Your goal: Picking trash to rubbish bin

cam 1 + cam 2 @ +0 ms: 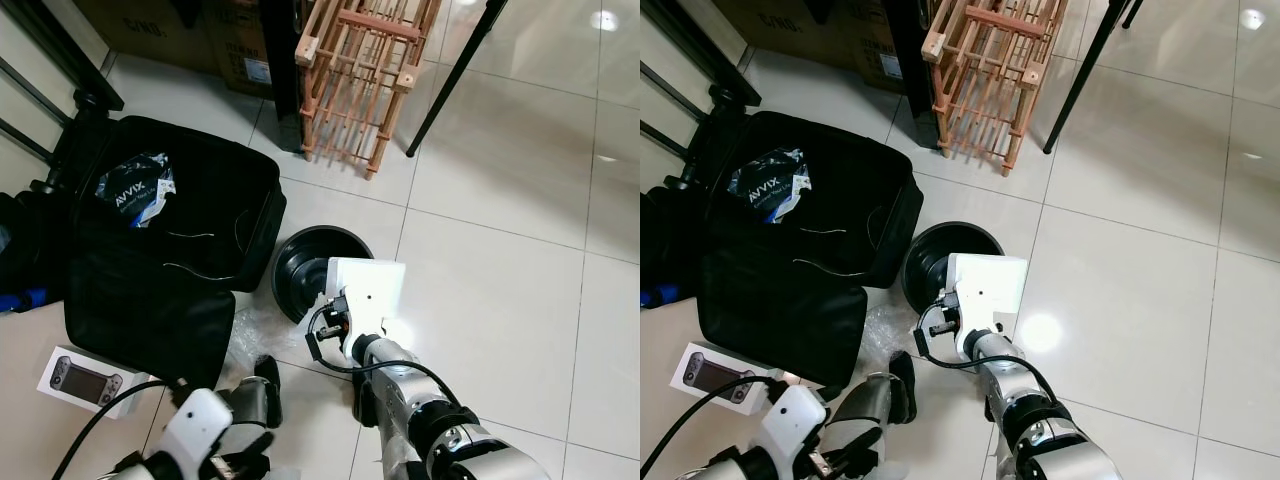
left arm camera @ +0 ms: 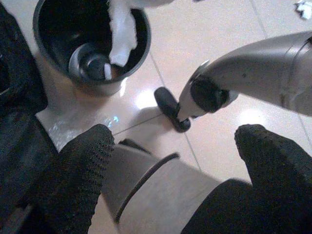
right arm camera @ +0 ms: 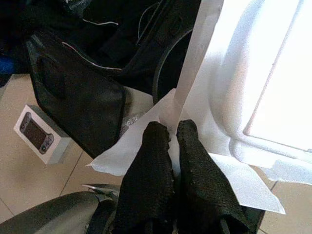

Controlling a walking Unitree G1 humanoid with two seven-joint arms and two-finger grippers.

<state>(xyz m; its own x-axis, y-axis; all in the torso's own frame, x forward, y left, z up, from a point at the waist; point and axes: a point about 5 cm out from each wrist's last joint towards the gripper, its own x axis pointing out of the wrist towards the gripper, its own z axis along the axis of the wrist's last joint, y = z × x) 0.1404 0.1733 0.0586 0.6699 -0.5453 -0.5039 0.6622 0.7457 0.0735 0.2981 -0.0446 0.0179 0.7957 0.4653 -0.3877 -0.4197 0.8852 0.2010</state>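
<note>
The right gripper (image 3: 171, 141) pinches a white packaging tray (image 3: 229, 97) over the round black rubbish bin (image 1: 310, 265). The left gripper (image 2: 175, 146), near-left, has its 2 fingers spread apart, holding nothing.

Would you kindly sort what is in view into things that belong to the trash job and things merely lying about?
Belongs to the job:
white packaging tray, pinched in the right claw
black rubbish bin

Just lying about:
open black suitcase
wooden rack
boxed handheld console
clear plastic wrap
</note>
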